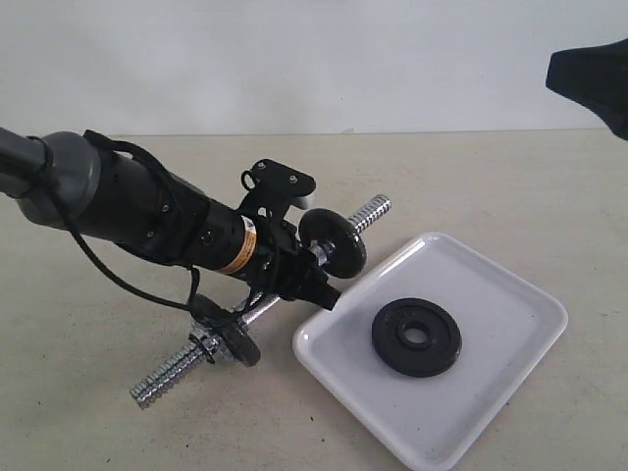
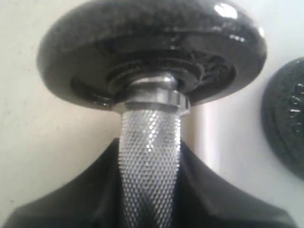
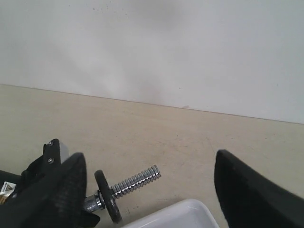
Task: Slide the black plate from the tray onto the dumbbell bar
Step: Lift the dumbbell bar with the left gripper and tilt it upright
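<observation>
The black plate [image 1: 416,337] lies flat in the white tray [image 1: 510,299]; its edge shows in the left wrist view as the black plate [image 2: 287,123]. The dumbbell bar [image 1: 167,373] lies slanted on the table left of the tray, its far threaded end [image 1: 370,212] raised. My left gripper [image 1: 294,278] is shut on the bar's knurled middle [image 2: 149,156], just behind a fitted black disc [image 1: 334,240]. My right gripper [image 3: 149,183] is open and empty, high above the scene's right. Its view shows the bar's threaded end [image 3: 135,180] and the tray corner [image 3: 183,213].
A second fitted disc [image 1: 238,343] with a chrome nut sits near the bar's near end. The beige table [image 1: 471,186] meets a white wall behind. The right arm's black tip [image 1: 594,78] shows at the upper right of the exterior view.
</observation>
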`<state>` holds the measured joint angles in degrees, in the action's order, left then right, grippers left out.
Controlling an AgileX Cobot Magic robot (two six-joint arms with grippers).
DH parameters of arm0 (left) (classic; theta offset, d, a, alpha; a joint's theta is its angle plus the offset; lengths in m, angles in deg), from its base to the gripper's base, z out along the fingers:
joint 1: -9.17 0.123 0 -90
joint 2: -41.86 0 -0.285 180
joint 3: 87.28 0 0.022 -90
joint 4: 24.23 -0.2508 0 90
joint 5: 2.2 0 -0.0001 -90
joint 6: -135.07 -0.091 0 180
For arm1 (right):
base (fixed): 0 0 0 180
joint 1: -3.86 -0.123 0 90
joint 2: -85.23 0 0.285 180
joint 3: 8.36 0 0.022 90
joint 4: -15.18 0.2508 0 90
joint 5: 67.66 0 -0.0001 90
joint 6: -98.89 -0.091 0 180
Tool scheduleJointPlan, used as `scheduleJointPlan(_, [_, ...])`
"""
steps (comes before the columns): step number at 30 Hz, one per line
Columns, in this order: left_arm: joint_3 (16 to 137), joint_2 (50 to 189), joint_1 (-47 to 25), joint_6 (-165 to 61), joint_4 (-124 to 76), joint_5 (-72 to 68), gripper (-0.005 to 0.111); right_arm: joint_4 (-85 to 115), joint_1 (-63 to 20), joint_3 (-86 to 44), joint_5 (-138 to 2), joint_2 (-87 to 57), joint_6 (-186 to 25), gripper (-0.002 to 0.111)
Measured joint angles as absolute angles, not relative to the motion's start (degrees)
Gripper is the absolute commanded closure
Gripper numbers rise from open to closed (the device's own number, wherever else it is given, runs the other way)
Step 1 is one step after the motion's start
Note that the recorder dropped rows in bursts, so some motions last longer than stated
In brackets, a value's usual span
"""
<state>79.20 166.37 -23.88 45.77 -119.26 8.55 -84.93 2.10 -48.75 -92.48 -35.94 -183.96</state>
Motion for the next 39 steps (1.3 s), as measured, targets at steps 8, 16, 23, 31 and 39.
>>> scheduleJointPlan(8, [79.2, 162.1, -23.9, 45.6, -121.8, 10.3, 0.102, -84.9, 2.1, -48.7, -92.5, -35.9, -184.0, 0.039])
scheduleJointPlan(16, [79.0, 161.5, -23.9, 45.8, -124.3, 13.4, 0.102, -84.9, 2.1, -48.7, -92.5, -35.9, -184.0, 0.039])
scheduleJointPlan(23, [79.0, 161.1, -23.9, 47.4, -126.2, 15.1, 0.102, -84.9, 2.1, -48.7, -92.5, -35.9, -184.0, 0.039])
scheduleJointPlan(31, [79.0, 161.0, -23.3, 47.7, -126.2, 16.4, 0.102, -84.9, 2.1, -48.7, -92.6, -35.9, -184.0, 0.039])
scheduleJointPlan(39, [77.0, 160.1, -19.9, 49.1, -126.2, 17.9, 0.102, -84.9, 2.1, -48.7, -92.7, -35.9, -184.0, 0.039])
